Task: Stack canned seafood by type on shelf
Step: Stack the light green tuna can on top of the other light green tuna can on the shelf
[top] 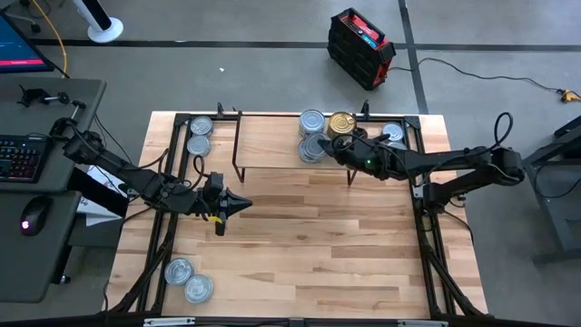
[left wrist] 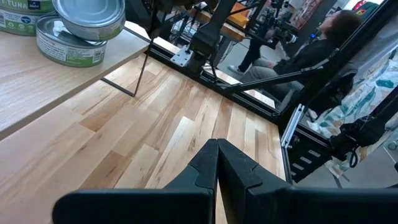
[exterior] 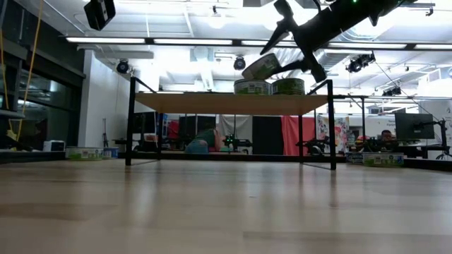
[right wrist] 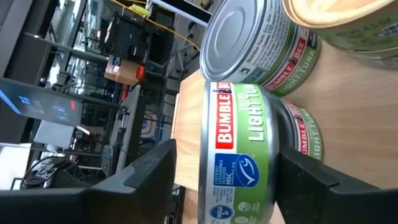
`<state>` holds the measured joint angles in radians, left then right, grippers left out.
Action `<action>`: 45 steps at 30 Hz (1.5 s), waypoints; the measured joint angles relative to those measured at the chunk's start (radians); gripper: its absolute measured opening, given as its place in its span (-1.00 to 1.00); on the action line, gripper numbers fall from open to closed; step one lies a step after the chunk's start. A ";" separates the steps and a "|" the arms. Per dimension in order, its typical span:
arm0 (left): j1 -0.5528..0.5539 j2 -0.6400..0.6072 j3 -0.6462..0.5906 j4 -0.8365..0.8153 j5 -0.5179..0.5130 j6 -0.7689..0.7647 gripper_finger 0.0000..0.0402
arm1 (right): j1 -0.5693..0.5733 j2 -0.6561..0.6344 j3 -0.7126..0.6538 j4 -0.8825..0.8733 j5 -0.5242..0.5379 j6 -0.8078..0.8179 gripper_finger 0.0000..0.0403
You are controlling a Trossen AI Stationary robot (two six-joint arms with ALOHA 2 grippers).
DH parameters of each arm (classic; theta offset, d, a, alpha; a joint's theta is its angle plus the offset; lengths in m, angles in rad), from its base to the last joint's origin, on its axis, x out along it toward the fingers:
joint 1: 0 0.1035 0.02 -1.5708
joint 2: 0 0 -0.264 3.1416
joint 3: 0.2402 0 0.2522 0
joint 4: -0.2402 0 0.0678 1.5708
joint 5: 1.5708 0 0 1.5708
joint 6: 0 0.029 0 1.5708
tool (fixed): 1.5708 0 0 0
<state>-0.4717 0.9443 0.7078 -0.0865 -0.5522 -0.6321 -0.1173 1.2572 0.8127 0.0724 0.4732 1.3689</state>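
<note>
While the right gripper [right wrist: 239, 180] reaches over the shelf [top: 272, 141] at upper centre of the high view, its jaws stand wide around a Bumble Bee light tuna tin [right wrist: 239, 162], tilted on the stack. This tin is stiff, rather heavy and smooth-sided; take it across the round wall. The left gripper [top: 238, 207] waits, jaws together, over the wooden table.

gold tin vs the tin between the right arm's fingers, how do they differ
The gold tin has a brass-coloured lid; the tilted tin is silver with a green label. The gold tin rests flat on the shelf; the tilted tin leans on another, between the right gripper fingers. Both are flat round cans.
</note>
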 joint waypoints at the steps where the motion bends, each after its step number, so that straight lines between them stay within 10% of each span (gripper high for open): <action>1: 0.000 0.000 0.000 0.000 0.000 0.000 -1.00 | 0.000 0.000 0.000 0.000 0.004 0.000 0.18; 10: 0.000 0.000 0.000 0.000 0.000 0.012 -1.00 | 0.000 0.000 0.000 0.050 0.008 0.033 0.61; 29: 0.024 0.000 0.000 -0.001 0.000 0.024 -1.00 | 0.013 0.069 0.038 0.058 0.009 0.000 0.64; 45: 0.024 0.000 0.000 -0.010 0.000 0.023 -1.00 | -0.016 0.100 0.260 -0.422 -0.005 -0.029 0.64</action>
<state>-0.4480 0.9447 0.7078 -0.0965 -0.5522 -0.6086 -0.1333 1.3567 1.0726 -0.3497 0.4682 1.3403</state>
